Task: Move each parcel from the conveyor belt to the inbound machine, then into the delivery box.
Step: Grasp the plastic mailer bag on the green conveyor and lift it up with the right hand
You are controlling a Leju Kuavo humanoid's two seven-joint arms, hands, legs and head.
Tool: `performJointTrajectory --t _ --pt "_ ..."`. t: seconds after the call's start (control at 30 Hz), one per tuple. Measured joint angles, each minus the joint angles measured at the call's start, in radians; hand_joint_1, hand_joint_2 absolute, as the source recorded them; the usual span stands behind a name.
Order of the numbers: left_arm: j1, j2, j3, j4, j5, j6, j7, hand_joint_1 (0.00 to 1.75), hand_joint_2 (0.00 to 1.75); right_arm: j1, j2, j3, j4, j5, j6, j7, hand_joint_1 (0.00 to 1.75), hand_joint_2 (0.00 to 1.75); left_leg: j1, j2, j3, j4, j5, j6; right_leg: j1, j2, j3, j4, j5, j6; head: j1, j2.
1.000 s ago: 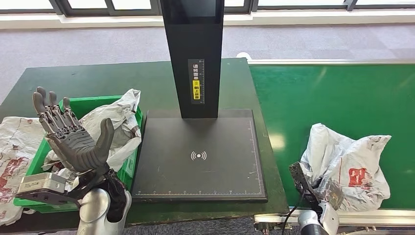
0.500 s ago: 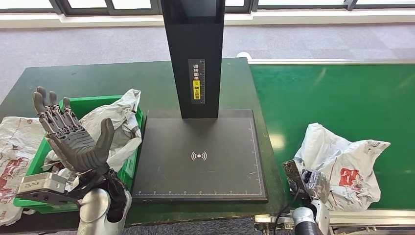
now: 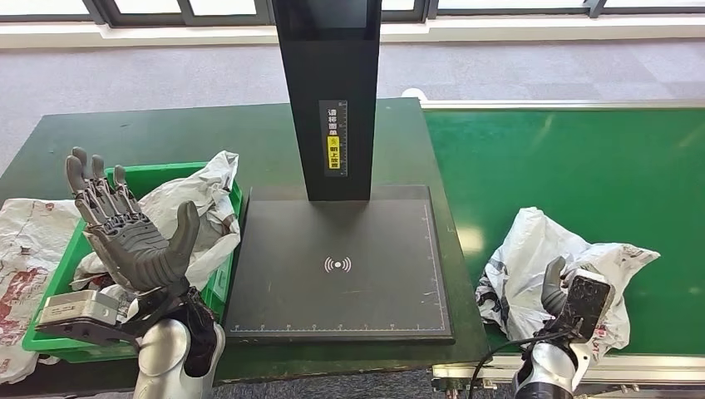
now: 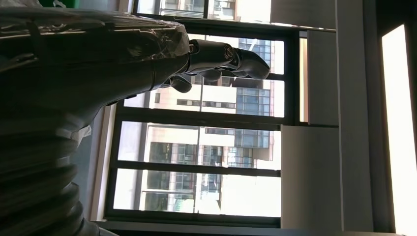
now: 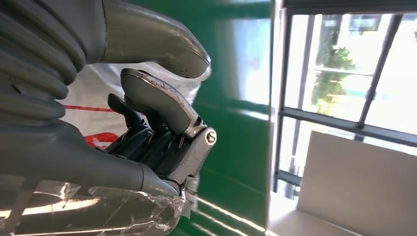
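Observation:
A white plastic parcel (image 3: 540, 249) with red print lies on the green conveyor belt (image 3: 582, 158), near its front edge. My right hand (image 3: 574, 299) is above the parcel's near side, thumb raised. In the right wrist view this hand (image 5: 157, 132) has its fingers partly curled and its thumb apart, with the parcel (image 5: 93, 88) just behind them; whether it grips the bag is unclear. My left hand (image 3: 129, 233) is held up, fingers spread and holding nothing, over the green delivery box (image 3: 166, 170); it (image 4: 147, 64) faces windows in the left wrist view. The black inbound machine (image 3: 341, 266) lies bare between box and belt.
The machine's black column (image 3: 328, 100) rises at the back of its platform. White parcels (image 3: 195, 208) fill the green box, and another bag (image 3: 25, 241) lies on the table left of it. The belt's metal frame (image 3: 648, 366) runs along the front edge.
The parcel has shifted left along the belt. My right hand has turned and risen above its near side. The left hand has hardly moved.

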Motion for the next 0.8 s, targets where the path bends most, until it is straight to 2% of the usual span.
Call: performJointTrajectory --t 0.27,0.3,0.33,0.4,0.43,0.47,0.5,0.57,0.63,0.67,0.73,0.8 --pt "0.000 0.000 0.000 0.001 -0.002 0.000 0.000 0.00 1.75 0.046 0.000 0.099 -0.146 0.012 -0.129 0.000 1.75 1.75 0.000 0.000 0.000 0.000 0.000 0.000 0.000 0.000 0.000 0.000 0.000 0.000 0.000 0.000" --pt "0.000 0.000 0.000 0.001 -0.002 0.000 0.000 0.00 1.75 0.049 0.000 0.105 -0.156 0.014 -0.135 0.000 1.59 1.75 0.000 0.000 0.000 0.000 0.000 0.000 0.000 0.000 0.000 0.000 0.000 0.000 0.000 0.000" --pt "0.000 0.000 0.000 0.001 -0.002 0.000 0.000 0.00 1.75 0.053 0.000 0.111 -0.165 0.016 -0.141 0.000 1.15 1.75 0.000 0.000 0.000 0.000 0.000 0.000 0.000 0.000 0.000 0.000 0.000 0.000 0.000 0.000" --pt "0.000 0.000 0.000 0.001 -0.002 0.000 0.000 0.00 1.75 0.059 0.000 0.123 -0.178 0.029 -0.171 0.001 0.28 0.87 0.000 -0.001 0.000 0.000 0.000 0.000 0.000 0.000 0.000 0.000 0.000 0.000 0.000 0.000" --pt "0.000 0.000 0.000 0.001 -0.003 0.002 0.000 0.00 1.75 0.061 0.000 0.128 -0.181 0.056 -0.202 0.008 0.00 0.44 0.000 -0.001 0.000 0.000 0.000 0.000 0.000 0.000 0.000 0.000 0.000 0.000 0.000 0.000" --pt "0.000 0.000 0.000 0.000 -0.003 0.006 0.000 0.00 1.75 0.059 0.000 0.132 -0.176 0.115 -0.246 0.031 0.00 0.00 0.000 -0.001 0.000 0.000 0.000 0.000 0.000 0.000 0.000 0.000 0.000 0.000 0.000 0.000" --pt "0.000 0.000 0.000 0.000 -0.004 0.010 0.000 0.00 1.75 0.052 0.000 0.129 -0.162 0.209 -0.291 0.073 0.00 0.00 0.000 0.000 0.000 0.000 0.000 0.000 0.000 0.000 0.000 0.000 0.000 0.000 0.000 0.000" --pt "0.001 0.000 0.000 -0.002 -0.004 0.018 0.000 0.00 1.75 0.026 0.001 0.096 -0.119 0.522 -0.358 0.204 0.00 0.00 0.000 0.000 0.000 0.000 0.000 0.000 0.000 0.000 0.000 0.000 0.000 0.000 0.000 0.000" --pt "0.001 0.000 0.000 -0.003 -0.005 0.020 0.000 0.00 1.75 -0.012 0.002 0.018 -0.072 0.867 -0.377 0.317 0.00 0.00 0.000 0.000 0.000 0.000 0.000 0.000 0.000 0.000 0.000 0.000 0.000 0.000 0.000 0.000" --pt "0.001 0.000 0.000 -0.004 -0.005 0.020 0.000 0.00 1.75 -0.031 0.003 -0.028 -0.049 0.992 -0.379 0.354 0.00 0.00 0.000 -0.001 0.000 0.000 0.000 0.000 0.000 -0.001 0.000 0.000 0.000 0.000 0.000 0.000" --pt "0.001 0.000 0.000 -0.004 -0.005 0.020 0.000 0.00 1.75 -0.061 0.003 -0.108 -0.010 1.120 -0.380 0.403 0.00 0.00 0.000 -0.004 0.000 0.000 0.001 0.000 0.000 -0.003 0.001 0.000 0.000 0.000 0.000 0.000" --pt "0.001 0.000 0.000 -0.004 -0.005 0.020 0.000 0.00 1.75 -0.079 0.002 -0.161 0.015 1.149 -0.381 0.425 0.00 0.00 0.000 -0.004 0.000 0.000 0.001 0.000 0.000 -0.003 0.001 0.000 0.000 0.000 0.000 0.000"
